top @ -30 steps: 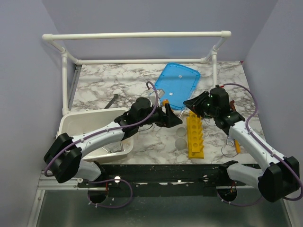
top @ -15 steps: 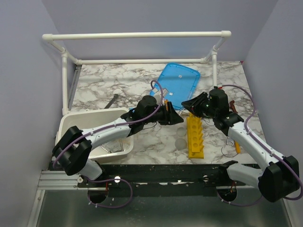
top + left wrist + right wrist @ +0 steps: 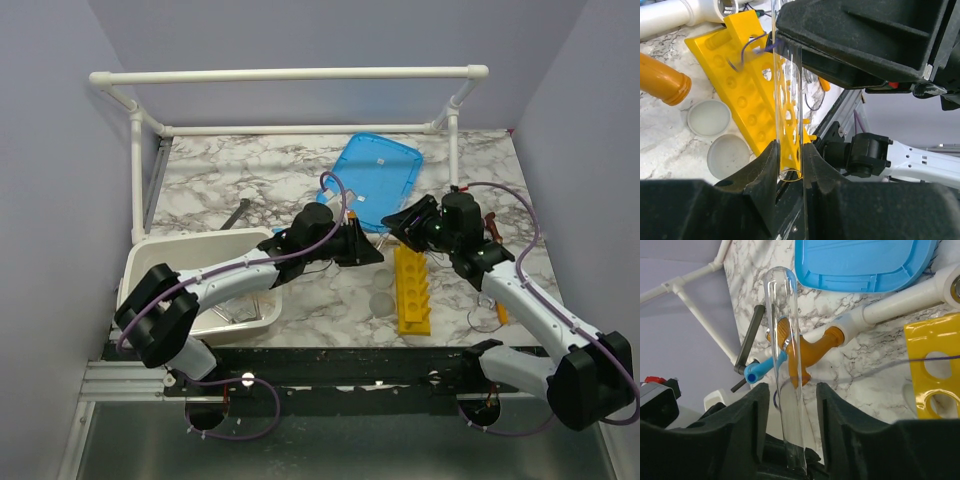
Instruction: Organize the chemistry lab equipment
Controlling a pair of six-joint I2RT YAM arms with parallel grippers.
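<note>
- Two end effectors meet over the middle of the table (image 3: 230,180), just beyond the far end of the yellow test-tube rack (image 3: 412,295).
- The left end effector (image 3: 790,167) is closed narrowly on a clear glass test tube (image 3: 787,100), with a finger pressed against each side of the glass.
- The right end effector (image 3: 792,410) straddles the same tube, its jaws set wider than the glass, and a sliver of table shows on one side.
- The tube is off the table, reaching from one end effector to the other.
- Two small beakers (image 3: 708,118) sit just beside the rack, on the side toward the left arm.
- A blue lid (image 3: 375,175) lies farther back.
- A white tub (image 3: 165,262) sits at the near left, and the left arm passes over it.
</note>
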